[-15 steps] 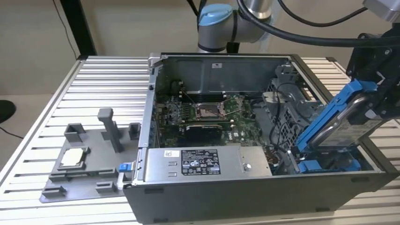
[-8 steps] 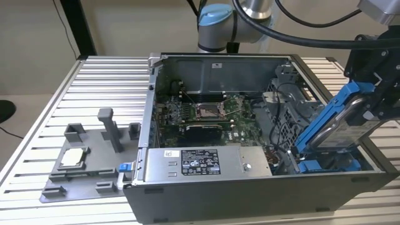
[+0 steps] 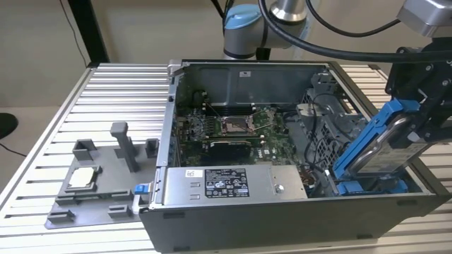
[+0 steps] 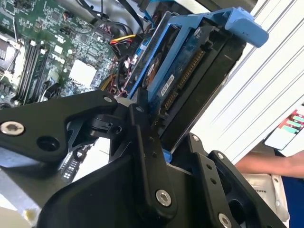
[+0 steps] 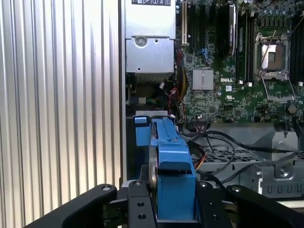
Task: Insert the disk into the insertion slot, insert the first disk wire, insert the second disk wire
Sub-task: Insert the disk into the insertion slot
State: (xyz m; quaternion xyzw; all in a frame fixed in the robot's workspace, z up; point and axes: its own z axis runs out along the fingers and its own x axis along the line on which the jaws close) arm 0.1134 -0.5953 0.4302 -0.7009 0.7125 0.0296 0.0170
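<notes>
My gripper (image 3: 422, 126) is shut on the disk (image 3: 381, 144), a silver drive in a bright blue carrier. The disk hangs steeply tilted at the exterior view's right end of the open computer case. Its lower end sits down in the insertion slot (image 3: 326, 129), a perforated grey bay with blue tabs at its floor. In both wrist views the black fingers (image 5: 137, 204) clamp the blue carrier (image 5: 170, 159) from either side. Black cables (image 5: 223, 142) lie over the bay; I cannot tell which are the disk wires.
A grey power-supply box (image 3: 233, 182) fills the case's front, with the green motherboard and processor socket (image 3: 236, 124) behind it. A grey fixture tray (image 3: 99, 180) lies on the slatted table (image 3: 106, 100) at the exterior view's left. A person's arm (image 4: 270, 166) rests beyond the case.
</notes>
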